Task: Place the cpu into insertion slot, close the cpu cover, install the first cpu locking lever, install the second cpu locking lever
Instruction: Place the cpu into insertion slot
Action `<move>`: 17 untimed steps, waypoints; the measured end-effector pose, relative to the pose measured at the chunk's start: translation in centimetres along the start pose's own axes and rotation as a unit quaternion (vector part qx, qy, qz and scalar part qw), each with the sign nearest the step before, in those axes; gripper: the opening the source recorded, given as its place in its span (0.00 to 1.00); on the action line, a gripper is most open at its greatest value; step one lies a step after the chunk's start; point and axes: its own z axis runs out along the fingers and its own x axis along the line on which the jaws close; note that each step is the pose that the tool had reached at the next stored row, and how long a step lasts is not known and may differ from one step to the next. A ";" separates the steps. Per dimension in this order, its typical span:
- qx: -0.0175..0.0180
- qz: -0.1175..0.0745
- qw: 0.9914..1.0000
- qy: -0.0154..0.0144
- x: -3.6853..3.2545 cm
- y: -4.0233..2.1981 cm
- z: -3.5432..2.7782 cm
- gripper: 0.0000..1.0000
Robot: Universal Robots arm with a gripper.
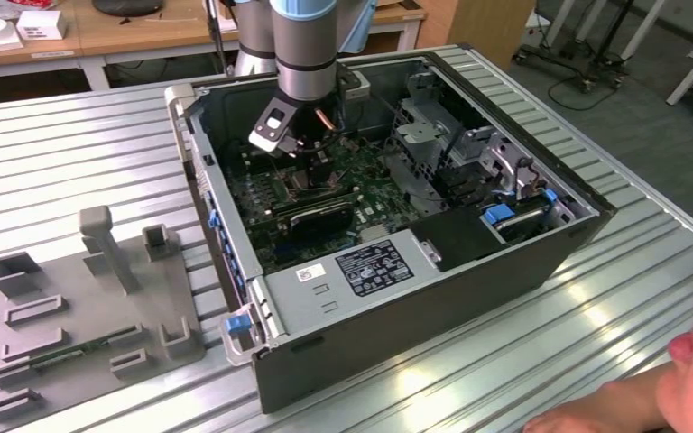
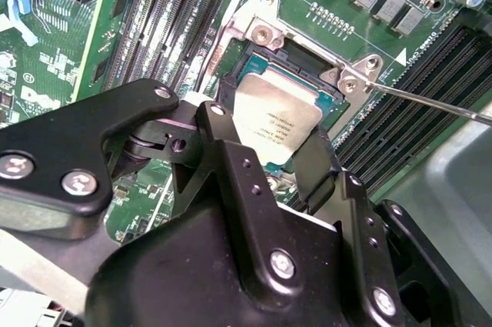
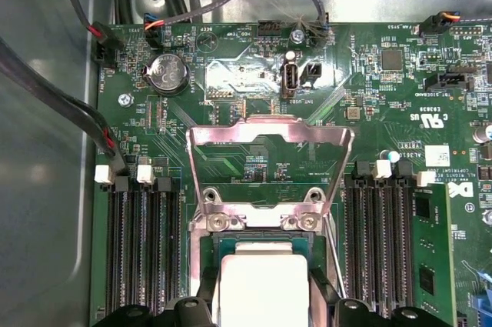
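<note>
cpu (image 2: 280, 115), a small thin square chip with a pale silvery face, rests at the square black-framed insertion slot (image 2: 296, 56) in the second wrist view. the black gripper (image 2: 269, 142) is narrowed onto its edges. a thin metal locking lever (image 2: 430, 101) juts out beside it.

in the first wrist view, the silvery metal-frame cpu cover (image 3: 231, 136) stands swung up over the green motherboard (image 3: 384, 111).

in the exterior view, the gripper (image 1: 304, 153) reaches down inside the open dark grey computer case (image 1: 383, 352).

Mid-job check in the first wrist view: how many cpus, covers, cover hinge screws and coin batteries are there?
cpu: 1
cover: 1
hinge screws: 2
coin battery: 1
Total: 5
</note>
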 end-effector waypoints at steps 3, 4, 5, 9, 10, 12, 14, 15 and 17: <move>0.000 0.000 1.000 0.000 0.00 -0.01 0.03 0.55; 0.000 0.000 1.000 0.000 0.00 -0.01 0.07 0.55; 0.000 0.000 1.000 0.000 0.00 -0.01 0.10 0.55; 0.000 0.000 1.000 0.000 -0.03 -0.04 0.24 0.55; 0.000 0.000 1.000 0.000 -0.03 -0.04 0.24 0.55; 0.000 0.000 1.000 -0.001 -0.04 -0.04 0.24 0.55; 0.000 0.000 1.000 -0.001 -0.04 -0.04 0.24 0.55; 0.000 0.000 1.000 -0.001 -0.04 -0.04 0.24 0.55; 0.000 0.000 1.000 -0.001 -0.04 -0.04 0.24 0.55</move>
